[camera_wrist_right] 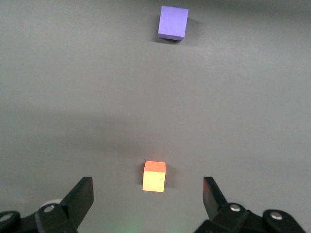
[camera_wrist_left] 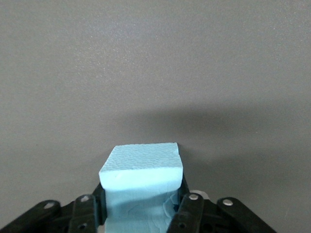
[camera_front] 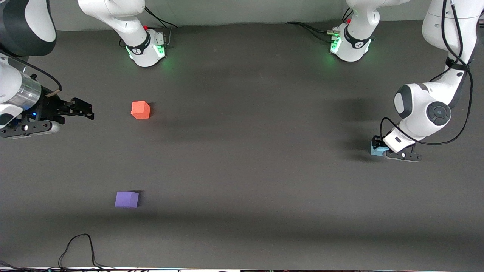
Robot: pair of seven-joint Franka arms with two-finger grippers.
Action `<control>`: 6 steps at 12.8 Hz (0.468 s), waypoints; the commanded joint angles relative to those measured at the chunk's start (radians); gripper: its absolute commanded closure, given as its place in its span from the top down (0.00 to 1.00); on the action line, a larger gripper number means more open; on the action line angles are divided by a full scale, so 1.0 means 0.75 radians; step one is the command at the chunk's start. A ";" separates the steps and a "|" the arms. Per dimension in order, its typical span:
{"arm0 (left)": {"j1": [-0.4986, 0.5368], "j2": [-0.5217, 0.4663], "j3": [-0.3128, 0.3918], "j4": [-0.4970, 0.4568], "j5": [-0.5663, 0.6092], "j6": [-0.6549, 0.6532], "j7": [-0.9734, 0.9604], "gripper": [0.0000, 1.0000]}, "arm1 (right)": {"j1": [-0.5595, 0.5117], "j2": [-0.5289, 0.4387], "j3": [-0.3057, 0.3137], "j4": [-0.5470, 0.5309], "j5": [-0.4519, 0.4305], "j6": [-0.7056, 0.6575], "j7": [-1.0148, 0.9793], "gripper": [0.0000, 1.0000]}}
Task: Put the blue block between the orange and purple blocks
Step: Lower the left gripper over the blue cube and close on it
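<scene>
The light blue block [camera_front: 376, 151] rests on the dark table at the left arm's end. My left gripper [camera_front: 379, 147] is down on it and shut on it. In the left wrist view the blue block [camera_wrist_left: 142, 184] fills the gap between the black fingers [camera_wrist_left: 187, 209], which press its two sides. The orange block [camera_front: 140, 110] and the purple block [camera_front: 127, 199] sit toward the right arm's end, the purple one nearer the front camera. My right gripper [camera_front: 81, 108] hangs open over the table beside the orange block [camera_wrist_right: 154, 176]. The purple block [camera_wrist_right: 173, 22] also shows in the right wrist view.
A black cable [camera_front: 77, 249] loops on the table near its front edge, nearer the camera than the purple block. Both arm bases [camera_front: 148, 49] stand along the back of the table [camera_front: 242, 158]. A wide stretch of bare table lies between the blue block and the other two.
</scene>
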 commanded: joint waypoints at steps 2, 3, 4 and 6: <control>0.003 -0.043 0.009 0.057 0.010 -0.109 0.016 0.49 | 0.007 -0.021 -0.018 0.013 -0.003 -0.004 0.000 1.00; 0.003 -0.075 0.011 0.140 0.010 -0.274 0.018 0.49 | 0.007 -0.021 -0.018 0.011 -0.003 -0.010 0.000 1.00; 0.003 -0.104 0.011 0.248 0.010 -0.464 0.018 0.49 | 0.009 -0.025 -0.018 0.011 -0.003 -0.012 0.002 1.00; 0.003 -0.157 0.009 0.451 0.010 -0.778 -0.002 0.49 | 0.009 -0.031 -0.020 0.011 -0.003 -0.012 0.002 1.00</control>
